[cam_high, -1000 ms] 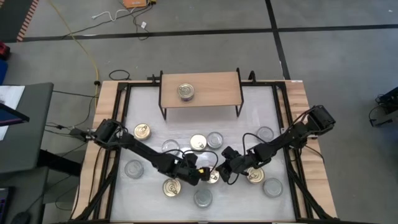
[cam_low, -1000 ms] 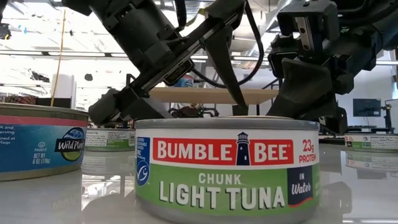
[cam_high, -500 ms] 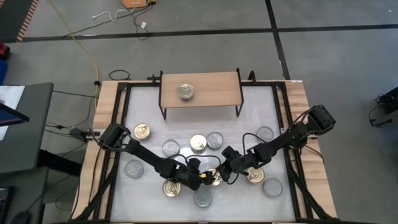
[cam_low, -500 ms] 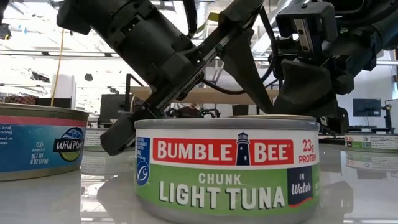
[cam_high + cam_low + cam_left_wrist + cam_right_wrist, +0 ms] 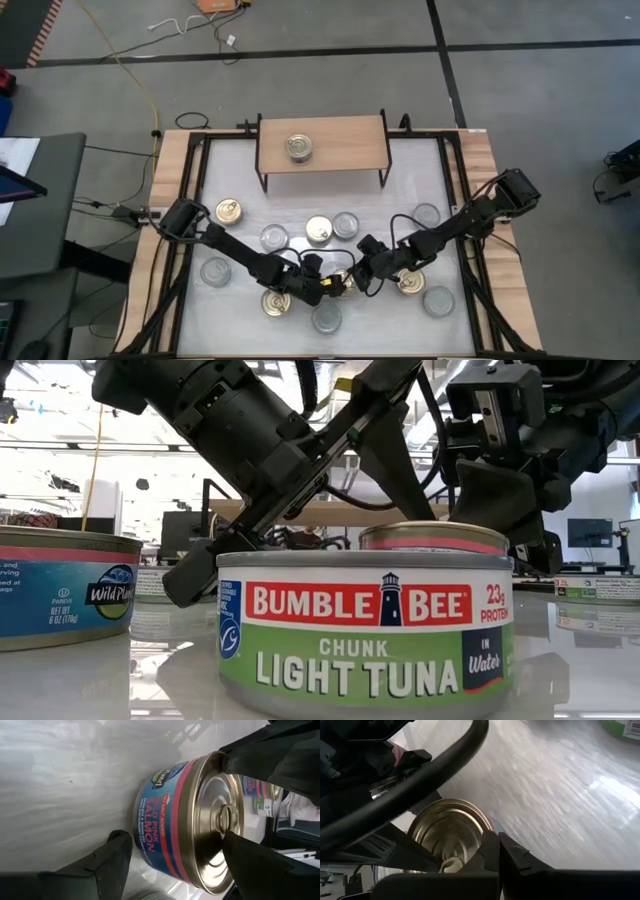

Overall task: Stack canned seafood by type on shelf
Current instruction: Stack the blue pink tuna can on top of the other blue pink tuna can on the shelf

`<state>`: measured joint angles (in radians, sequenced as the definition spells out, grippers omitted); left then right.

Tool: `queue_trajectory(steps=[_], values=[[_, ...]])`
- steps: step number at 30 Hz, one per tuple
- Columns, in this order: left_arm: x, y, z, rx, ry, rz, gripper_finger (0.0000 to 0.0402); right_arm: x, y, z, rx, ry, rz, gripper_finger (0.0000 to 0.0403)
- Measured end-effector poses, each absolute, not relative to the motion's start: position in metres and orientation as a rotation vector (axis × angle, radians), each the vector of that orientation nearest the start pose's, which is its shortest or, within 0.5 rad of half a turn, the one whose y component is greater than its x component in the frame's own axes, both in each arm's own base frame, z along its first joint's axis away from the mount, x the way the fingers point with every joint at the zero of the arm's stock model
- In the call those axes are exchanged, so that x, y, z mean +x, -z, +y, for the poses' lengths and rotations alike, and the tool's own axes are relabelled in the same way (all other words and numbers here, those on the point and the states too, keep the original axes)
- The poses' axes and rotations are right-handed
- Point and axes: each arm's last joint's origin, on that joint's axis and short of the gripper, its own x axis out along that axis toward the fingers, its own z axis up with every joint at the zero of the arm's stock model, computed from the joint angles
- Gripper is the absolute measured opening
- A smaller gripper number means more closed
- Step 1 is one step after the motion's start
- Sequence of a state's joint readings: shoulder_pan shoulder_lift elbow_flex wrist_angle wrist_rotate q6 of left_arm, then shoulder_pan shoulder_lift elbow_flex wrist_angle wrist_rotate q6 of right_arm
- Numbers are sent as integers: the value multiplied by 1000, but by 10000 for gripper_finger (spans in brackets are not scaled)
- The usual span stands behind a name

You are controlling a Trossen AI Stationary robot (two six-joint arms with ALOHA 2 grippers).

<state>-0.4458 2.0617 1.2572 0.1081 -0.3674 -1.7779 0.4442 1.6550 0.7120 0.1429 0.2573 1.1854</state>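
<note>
Claw state, left (image 5: 170, 855): fingers are set either side of a salmon can (image 5: 185, 820), one by its wall and one at its gold lid; whether it is gripped or only bracketed cannot be told. The right claw (image 5: 496, 851) is fully closed, its tips touching the lid rim of the same can, near the desk's (image 5: 420, 190) front edge at mid-width.

The shelf (image 5: 345, 140) stands at the rear edge with one can (image 5: 299, 149) on it.

Risks, as judged:
- Both claws crowd one can; a collision may result.
- The can may be tipped or pushed off line by the closed right tips.
- Neighbouring cans, including the tuna can (image 5: 365, 630), may be knocked.
</note>
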Motion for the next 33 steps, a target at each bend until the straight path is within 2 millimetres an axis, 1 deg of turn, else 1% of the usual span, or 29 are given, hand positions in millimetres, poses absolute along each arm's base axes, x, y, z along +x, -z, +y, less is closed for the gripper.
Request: queue_trajectory(steps=[7,13,18,23,27,33], values=[[394,-142,-176,-1467,-487,484,295,275,-135,123,864,288,744,25],[398,-146,-173,-1488,-486,396,295,274,-133,123,865,295,752,19],[399,-145,-168,-1485,-503,391,295,274,-134,123,871,294,750,22],[399,-142,-163,-1468,-537,416,291,272,-139,124,859,282,743,20],[399,-141,-163,-1477,-545,416,266,270,-142,122,849,294,748,20],[399,-143,-162,-1480,-541,412,205,269,-142,122,830,295,752,23]])
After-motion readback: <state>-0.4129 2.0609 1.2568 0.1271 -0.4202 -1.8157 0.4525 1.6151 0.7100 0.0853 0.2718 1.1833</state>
